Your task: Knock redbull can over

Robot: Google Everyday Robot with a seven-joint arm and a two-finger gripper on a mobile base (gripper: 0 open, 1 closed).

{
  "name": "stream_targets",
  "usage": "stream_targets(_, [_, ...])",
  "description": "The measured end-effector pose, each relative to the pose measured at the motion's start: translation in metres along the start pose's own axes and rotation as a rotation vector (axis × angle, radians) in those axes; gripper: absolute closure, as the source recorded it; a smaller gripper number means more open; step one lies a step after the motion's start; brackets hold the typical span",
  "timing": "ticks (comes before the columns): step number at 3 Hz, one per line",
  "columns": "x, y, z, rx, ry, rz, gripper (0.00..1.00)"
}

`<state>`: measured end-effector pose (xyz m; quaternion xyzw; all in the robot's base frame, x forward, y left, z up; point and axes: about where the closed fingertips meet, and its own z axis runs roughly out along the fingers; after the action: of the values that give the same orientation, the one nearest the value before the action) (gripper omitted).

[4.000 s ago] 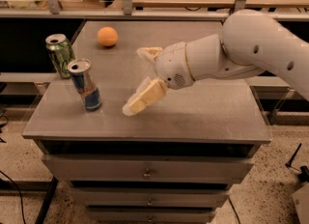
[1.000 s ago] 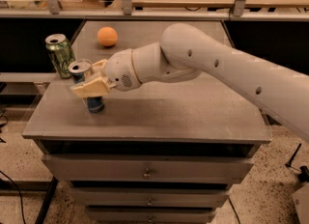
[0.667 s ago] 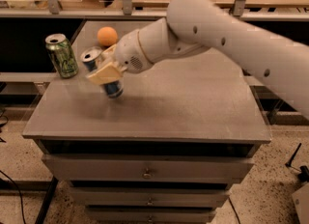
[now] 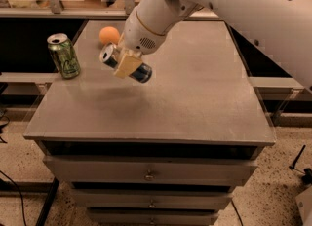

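The redbull can (image 4: 142,73), blue and silver, lies tilted almost on its side, its silver top pointing left. It hangs a little above the grey cabinet top (image 4: 204,98), with its shadow on the surface below. My gripper (image 4: 126,63) is shut on the can's middle, with a cream finger (image 4: 127,64) across its front. The white arm reaches in from the upper right.
A wider green can (image 4: 64,56) stands upright near the left edge of the top. An orange ball (image 4: 109,35) lies at the back left, just behind the gripper. Drawers (image 4: 148,174) are below the front edge.
The gripper moved left to the upright redbull can, closed on it, then carried it right and back while tipping it nearly horizontal. The green can and the ball stayed put.
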<state>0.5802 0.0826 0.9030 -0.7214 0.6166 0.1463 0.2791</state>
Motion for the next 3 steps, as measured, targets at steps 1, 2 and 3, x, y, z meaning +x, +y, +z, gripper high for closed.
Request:
stream_targets(1, [0.023,0.03,0.005,-0.023,0.229,-0.114,1.0])
stream_targets(2, [0.044,0.064,0.011,-0.01,0.43,-0.184,0.83])
stream_targets(3, [0.085,0.09,0.015,-0.02,0.65,-0.223,0.6])
